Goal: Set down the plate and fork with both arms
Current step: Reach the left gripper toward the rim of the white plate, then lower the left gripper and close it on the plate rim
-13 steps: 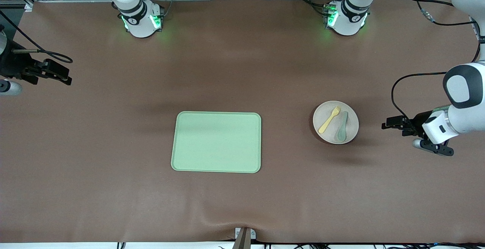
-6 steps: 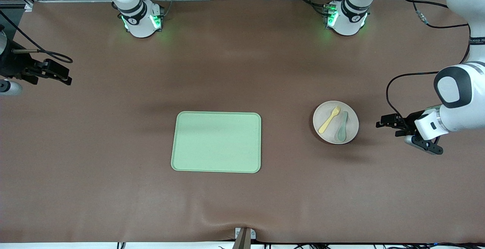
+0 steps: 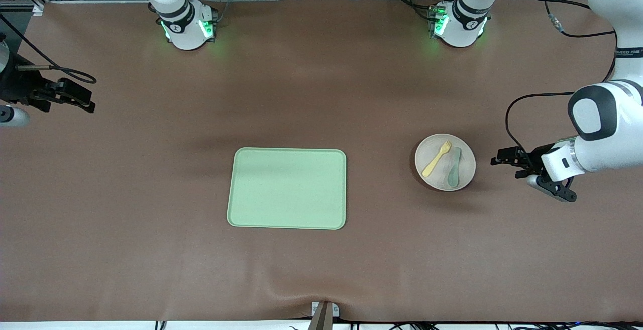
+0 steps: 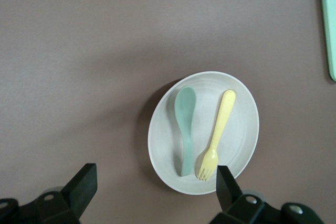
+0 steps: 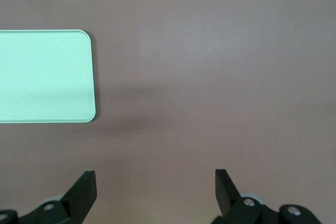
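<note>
The small off-white plate [image 3: 464, 170] [image 4: 242, 124] rests on the brown table toward the left arm's end. On it lie the yellow fork [image 3: 436, 158] [image 4: 216, 134] and a teal spoon [image 3: 453, 168] [image 4: 184, 128], side by side. My left gripper [image 3: 498, 160] [image 4: 156, 184] hangs open just beside the plate, on its side toward the left arm's end of the table, with nothing between its fingers. My right gripper [image 3: 86, 103] [image 5: 156, 187] waits open over bare table at the right arm's end, holding nothing.
A rectangular light-green tray [image 3: 287, 188] [image 5: 44, 76] lies flat near the middle of the table, its edge also showing as tray [image 4: 328, 24]. A fold in the table cover [image 3: 321, 297] runs along the front edge by a small bracket.
The left arm has carried its open gripper closer to the plate, toward the table's middle. The right arm, plate, fork and tray have not moved.
</note>
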Controlling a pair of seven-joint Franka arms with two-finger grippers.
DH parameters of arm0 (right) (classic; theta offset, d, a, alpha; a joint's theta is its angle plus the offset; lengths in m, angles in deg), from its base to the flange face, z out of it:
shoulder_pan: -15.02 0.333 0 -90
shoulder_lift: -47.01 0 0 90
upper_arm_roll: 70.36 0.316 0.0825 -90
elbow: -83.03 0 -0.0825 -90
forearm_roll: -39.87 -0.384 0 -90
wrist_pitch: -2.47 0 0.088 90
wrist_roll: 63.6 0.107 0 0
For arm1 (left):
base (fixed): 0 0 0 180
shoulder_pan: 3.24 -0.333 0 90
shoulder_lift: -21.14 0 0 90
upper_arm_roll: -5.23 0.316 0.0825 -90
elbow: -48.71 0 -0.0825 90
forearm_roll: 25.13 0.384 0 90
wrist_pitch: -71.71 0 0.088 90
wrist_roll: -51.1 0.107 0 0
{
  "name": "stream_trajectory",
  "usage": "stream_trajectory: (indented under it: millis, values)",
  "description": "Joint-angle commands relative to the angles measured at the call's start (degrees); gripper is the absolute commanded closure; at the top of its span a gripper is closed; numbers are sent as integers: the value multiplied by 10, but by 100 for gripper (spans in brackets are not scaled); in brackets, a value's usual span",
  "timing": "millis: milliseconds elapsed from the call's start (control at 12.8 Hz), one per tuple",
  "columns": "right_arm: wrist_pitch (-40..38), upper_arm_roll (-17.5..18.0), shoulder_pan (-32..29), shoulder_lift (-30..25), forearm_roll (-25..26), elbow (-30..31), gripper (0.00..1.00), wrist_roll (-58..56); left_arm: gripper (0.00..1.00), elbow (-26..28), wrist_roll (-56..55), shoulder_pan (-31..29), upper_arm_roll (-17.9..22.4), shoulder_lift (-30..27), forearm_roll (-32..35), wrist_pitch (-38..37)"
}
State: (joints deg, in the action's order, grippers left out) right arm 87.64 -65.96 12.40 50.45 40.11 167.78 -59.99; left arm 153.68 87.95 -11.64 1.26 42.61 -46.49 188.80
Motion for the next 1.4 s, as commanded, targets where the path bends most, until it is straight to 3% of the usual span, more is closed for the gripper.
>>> stream_trajectory:
  millis: [0,780,1014,1326]
  values:
    - [-3,7,-13,-5,-7,3,0,-11,0,38,40,-5,-2,-13,-56,21]
    - [-3,7,-13,-5,-7,3,0,-11,0,59,81,-19,-2,38,-84,65]
    - [-3,7,-13,-5,-7,3,0,-11,5,58,88,-19,-2,53,-84,79]
    - [-3,7,-13,-5,-7,3,0,-11,20,62,105,-14,-2,67,-104,98]
